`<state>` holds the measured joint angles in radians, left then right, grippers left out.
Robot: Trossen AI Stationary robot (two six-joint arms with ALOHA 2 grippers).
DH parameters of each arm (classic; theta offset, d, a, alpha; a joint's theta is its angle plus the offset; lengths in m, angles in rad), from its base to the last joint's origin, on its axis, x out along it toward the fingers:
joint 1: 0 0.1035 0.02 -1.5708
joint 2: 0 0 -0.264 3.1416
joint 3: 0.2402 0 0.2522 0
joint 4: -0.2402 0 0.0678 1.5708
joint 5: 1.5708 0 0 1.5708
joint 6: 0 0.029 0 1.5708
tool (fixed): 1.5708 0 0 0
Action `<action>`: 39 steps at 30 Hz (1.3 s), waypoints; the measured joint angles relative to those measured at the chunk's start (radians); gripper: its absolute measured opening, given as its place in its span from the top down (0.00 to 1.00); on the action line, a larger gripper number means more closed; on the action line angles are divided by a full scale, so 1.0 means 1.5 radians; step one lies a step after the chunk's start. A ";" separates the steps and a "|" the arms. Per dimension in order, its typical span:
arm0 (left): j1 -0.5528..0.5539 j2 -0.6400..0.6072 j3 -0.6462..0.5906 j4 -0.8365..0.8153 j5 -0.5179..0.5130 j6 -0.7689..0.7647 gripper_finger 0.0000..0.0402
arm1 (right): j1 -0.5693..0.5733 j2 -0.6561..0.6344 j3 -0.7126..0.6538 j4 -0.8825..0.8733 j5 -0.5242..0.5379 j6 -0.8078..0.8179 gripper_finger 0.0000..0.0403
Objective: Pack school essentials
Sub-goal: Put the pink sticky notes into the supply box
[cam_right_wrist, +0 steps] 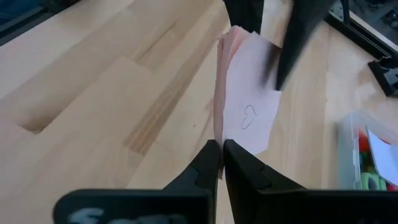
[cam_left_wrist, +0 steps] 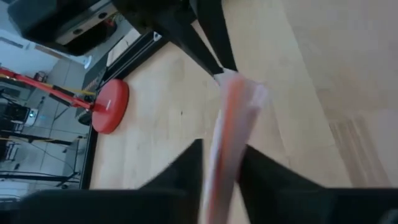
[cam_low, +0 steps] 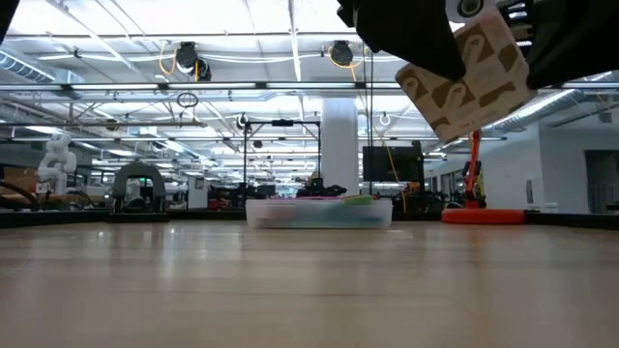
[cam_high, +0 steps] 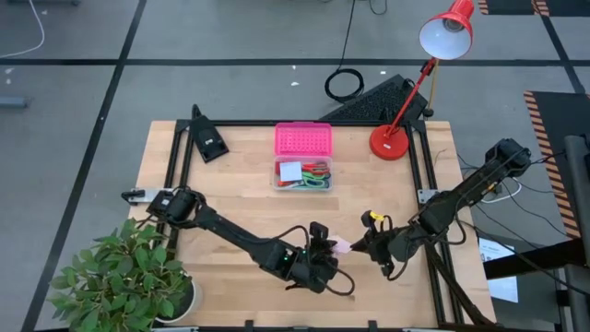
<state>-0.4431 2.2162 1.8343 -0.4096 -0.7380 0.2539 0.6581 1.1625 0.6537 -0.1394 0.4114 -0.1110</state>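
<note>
Near the front edge of the wooden table (cam_high: 240, 175), between the two arms: a pink notepad (cam_high: 342, 245), lifted clear of the boards and gripped from both sides at once. On one side the left gripper (cam_high: 324, 247), fingers (cam_left_wrist: 186, 168) pinching the pad's edge, seen edge-on in its own wrist view with the pad (cam_left_wrist: 227, 137) standing up between them. On the other side the right gripper (cam_high: 367, 245), fingers (cam_right_wrist: 208, 163) pressed together on the opposite edge of the same pad (cam_right_wrist: 252, 106), a small heart outline drawn on the top sheet. From table height, the pad (cam_low: 469, 72) hanging tilted, high above the surface, patterned cover facing the camera. Well apart, toward the back middle of the table: a clear plastic box (cam_high: 302, 175) with scissors (cam_high: 316, 171) and other bits of stationery inside, and touching its far side a pink lid (cam_high: 302, 139) lying flat. Off to the right of the box, at the back right corner: a red desk lamp (cam_high: 391, 141), base on the table, shade leaning out beyond the edge. At the front left corner: a potted plant (cam_high: 129, 272)
</note>
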 joint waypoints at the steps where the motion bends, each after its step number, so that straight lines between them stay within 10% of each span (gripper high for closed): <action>1: 0.000 0.000 0.000 -0.002 0.000 0.001 0.82 | -0.002 0.000 0.000 0.000 0.000 0.004 0.97; 5: 0.000 0.000 0.000 -0.007 -0.001 0.003 0.96 | -0.002 0.000 0.001 0.001 0.004 0.028 0.95; 22: 0.033 -0.125 -0.001 -0.327 -0.058 -0.148 0.92 | 0.064 -0.092 0.001 -0.001 0.255 0.091 0.38; 31: 0.113 -0.178 -0.001 -0.505 -0.103 -0.232 0.97 | 0.064 -0.094 0.001 -0.002 0.269 0.164 0.37; 39: 0.202 -0.173 -0.074 -0.440 -0.102 -0.198 0.93 | 0.064 -0.094 0.001 0.000 0.269 0.190 0.39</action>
<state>-0.1406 1.9560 1.7231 -1.0692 -0.8913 -0.0429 0.7540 1.0222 0.6552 -0.1390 0.8150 0.1738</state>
